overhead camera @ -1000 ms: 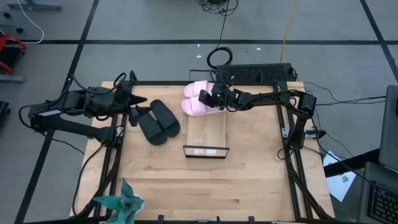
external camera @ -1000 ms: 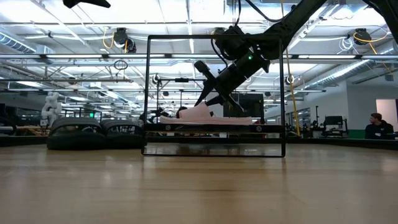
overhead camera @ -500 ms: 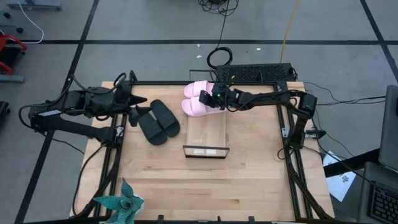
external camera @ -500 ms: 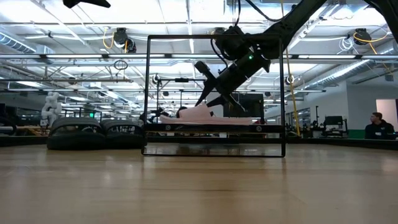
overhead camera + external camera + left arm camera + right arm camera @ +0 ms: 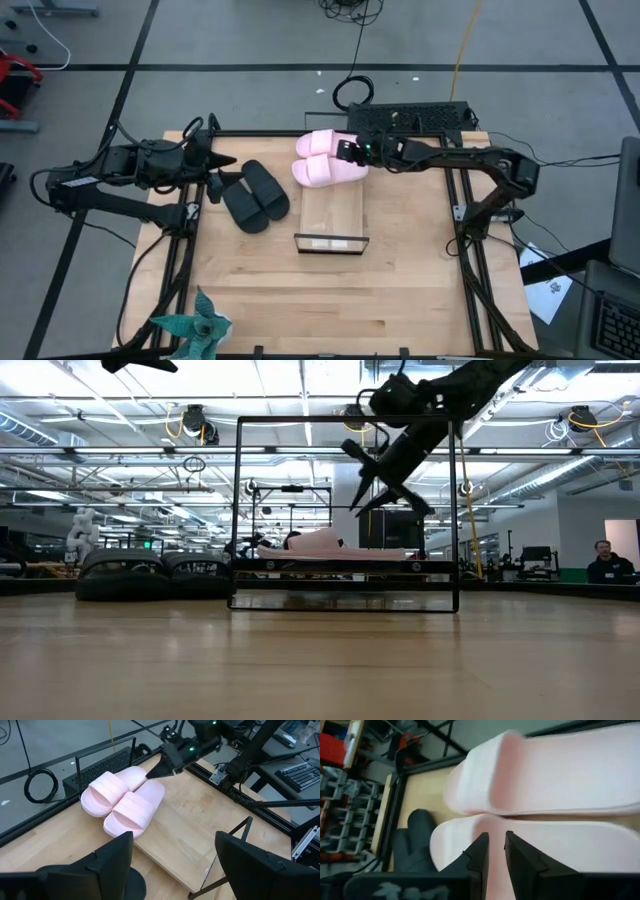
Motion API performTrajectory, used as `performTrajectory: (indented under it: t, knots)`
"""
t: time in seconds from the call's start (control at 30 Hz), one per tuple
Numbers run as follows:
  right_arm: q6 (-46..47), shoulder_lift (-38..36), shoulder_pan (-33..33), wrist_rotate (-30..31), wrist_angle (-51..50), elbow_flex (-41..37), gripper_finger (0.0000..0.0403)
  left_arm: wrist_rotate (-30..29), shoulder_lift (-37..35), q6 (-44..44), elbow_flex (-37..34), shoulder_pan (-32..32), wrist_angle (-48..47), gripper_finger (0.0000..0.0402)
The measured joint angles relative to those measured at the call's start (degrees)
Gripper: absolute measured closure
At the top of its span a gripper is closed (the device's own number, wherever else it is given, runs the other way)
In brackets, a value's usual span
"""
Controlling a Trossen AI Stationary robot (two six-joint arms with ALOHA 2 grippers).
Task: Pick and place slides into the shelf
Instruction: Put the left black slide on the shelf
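The right claw [image 5: 347, 152] hangs above the pink slides [image 5: 322, 158] at the far end of the shelf [image 5: 333, 215], fingers nearly pressed together and holding nothing; the pink pair seems placed, so the black slides [image 5: 256, 194] on the surface [image 5: 400, 280] likely come next; the left claw [image 5: 212, 178] waits spread beside them.

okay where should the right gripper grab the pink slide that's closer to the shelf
Probably the wide strap of the nearer pink slide, taken from above. It lies flat, sole down, and the strap arches over the footbed, leaving a gap for one finger. The right gripper hovers over its heel end.
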Motion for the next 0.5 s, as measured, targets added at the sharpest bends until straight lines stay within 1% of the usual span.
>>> performTrajectory:
  t: [0.13, 0.27, 0.5]
  knots:
    - [0.04, -3.99, 0.22, 2.07, -0.76, -3.63, 0.0348, 0.05, 0.00, 0.00, 0.00, 0.00, -0.18, 0.0117]
    - [0.46, -8.57, 0.24, 3.53, -0.55, -7.61, 0.0348, 1.36, 0.00, 0.00, 0.00, 0.00, -1.13, 0.0117]
    - [1.29, -17.70, 1.18, 3.50, -0.59, -13.38, 0.0348, 1.86, 0.00, -2.83, 0.00, 0.00, -5.88, 0.0117]
